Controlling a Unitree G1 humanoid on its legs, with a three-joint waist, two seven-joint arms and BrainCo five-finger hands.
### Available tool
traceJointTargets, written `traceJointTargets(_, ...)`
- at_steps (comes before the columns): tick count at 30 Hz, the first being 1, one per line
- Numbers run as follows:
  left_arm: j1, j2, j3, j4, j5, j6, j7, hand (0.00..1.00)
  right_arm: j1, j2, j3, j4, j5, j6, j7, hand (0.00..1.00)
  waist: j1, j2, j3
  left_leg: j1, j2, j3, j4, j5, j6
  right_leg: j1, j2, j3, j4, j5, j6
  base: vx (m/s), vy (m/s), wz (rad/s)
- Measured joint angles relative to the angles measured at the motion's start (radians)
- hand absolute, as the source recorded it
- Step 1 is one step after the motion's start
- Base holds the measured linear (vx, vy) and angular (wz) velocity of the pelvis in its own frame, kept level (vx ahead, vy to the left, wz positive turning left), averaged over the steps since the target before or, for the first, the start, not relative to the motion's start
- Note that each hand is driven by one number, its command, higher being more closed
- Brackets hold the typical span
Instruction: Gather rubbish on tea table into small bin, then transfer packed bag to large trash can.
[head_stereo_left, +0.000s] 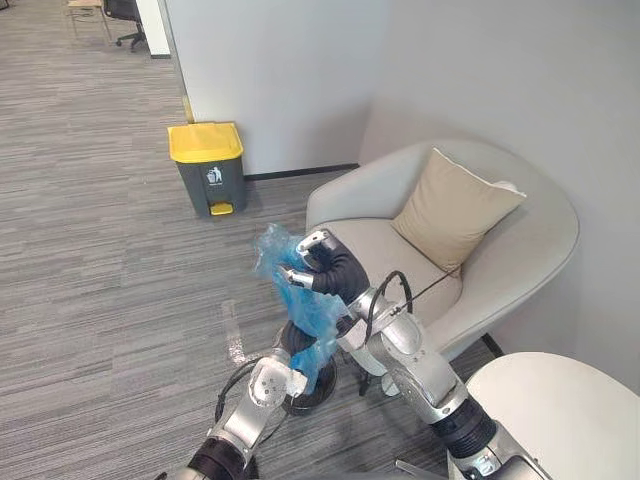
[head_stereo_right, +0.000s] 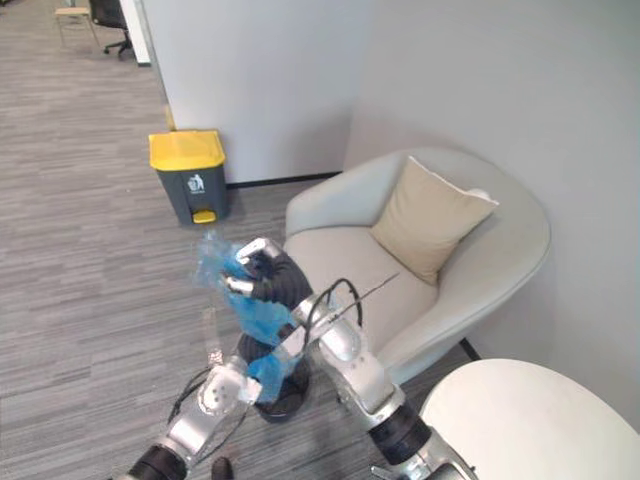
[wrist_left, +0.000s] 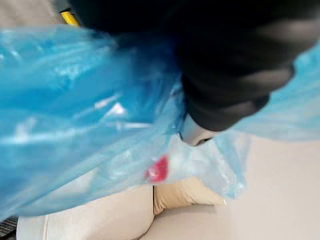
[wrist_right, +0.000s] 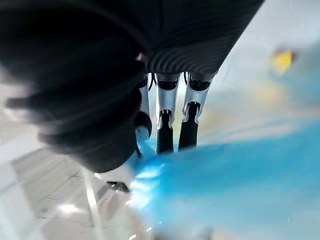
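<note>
A crumpled blue plastic bag (head_stereo_left: 300, 300) hangs above a small black bin (head_stereo_left: 320, 395) on the floor beside the armchair. My right hand (head_stereo_left: 328, 268) is shut on the bag's bunched top, with the dark-tipped fingers (wrist_right: 165, 135) curled into the blue film. My left hand (head_stereo_left: 272, 382) sits lower, against the bag's bottom end just over the bin. Something red (wrist_left: 157, 169) shows through the film in the left wrist view. The large grey trash can with a yellow lid (head_stereo_left: 208, 165) stands shut by the wall, well beyond the bag.
A pale armchair (head_stereo_left: 520, 260) with a beige cushion (head_stereo_left: 455, 208) stands at the right against the wall. A white round table (head_stereo_left: 560, 410) fills the lower right corner. Grey carpet (head_stereo_left: 100, 280) runs between me and the trash can.
</note>
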Motion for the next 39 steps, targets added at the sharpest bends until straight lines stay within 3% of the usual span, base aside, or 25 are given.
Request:
traceJointTargets(9,0.067,0.006,0.126,0.000,-0.035,0.000,0.001,1.00,0.062,-0.208,-0.025,0.046,-0.385,-0.053,-0.076,0.00,0.002,-0.008,0.005,0.011,0.001,-0.011,0.000,-0.013,-0.008,0.015,-0.001,-0.008,-0.002,-0.013,0.012,-0.01,0.003,0.02)
traceJointTargets(15,0.108,0.015,0.211,0.015,-0.037,0.000,0.002,1.00,0.174,-0.223,-0.107,0.093,-0.483,-0.060,-0.098,0.00,0.006,-0.021,0.017,0.005,-0.003,-0.018,0.000,-0.013,-0.008,0.014,-0.004,-0.015,-0.002,-0.015,0.013,0.01,0.000,0.03)
traceJointTargets(17,0.113,0.014,0.232,0.047,-0.040,0.001,0.002,1.00,0.218,-0.209,-0.150,0.100,-0.483,-0.061,-0.102,0.00,0.006,-0.019,0.019,0.005,-0.004,-0.018,0.000,-0.014,-0.009,0.014,-0.005,-0.016,-0.002,-0.016,0.012,0.04,-0.003,0.01)
traceJointTargets(20,0.153,0.007,0.295,0.072,-0.053,0.003,0.001,1.00,0.297,-0.089,-0.253,0.166,-0.449,-0.050,-0.105,0.00,0.003,-0.010,0.026,0.008,-0.005,-0.020,0.000,-0.020,-0.015,0.018,-0.004,-0.019,0.001,-0.021,0.005,0.05,-0.014,0.02)
traceJointTargets(25,0.207,-0.026,0.414,0.158,-0.088,0.025,-0.008,1.00,0.357,0.062,-0.407,0.414,-0.317,0.014,-0.091,0.00,0.001,0.016,0.043,0.014,-0.009,-0.021,0.000,-0.031,-0.018,0.025,-0.006,-0.023,0.001,-0.033,0.005,0.06,-0.014,0.02)
traceJointTargets(31,0.236,-0.035,0.460,0.277,-0.113,0.040,-0.046,1.00,0.354,0.103,-0.501,0.656,-0.252,0.042,-0.095,0.00,0.005,0.033,0.057,0.041,-0.012,-0.018,0.000,-0.035,-0.016,0.056,-0.007,-0.027,-0.001,-0.042,0.004,0.07,-0.017,0.00)
traceJointTargets(39,0.246,-0.063,0.497,0.399,-0.116,0.041,-0.048,1.00,0.336,0.109,-0.584,0.885,-0.244,0.067,-0.143,0.00,0.008,0.055,0.082,0.080,-0.010,0.000,0.000,-0.051,-0.024,0.072,-0.009,-0.014,0.020,-0.063,0.003,0.02,-0.008,-0.06)
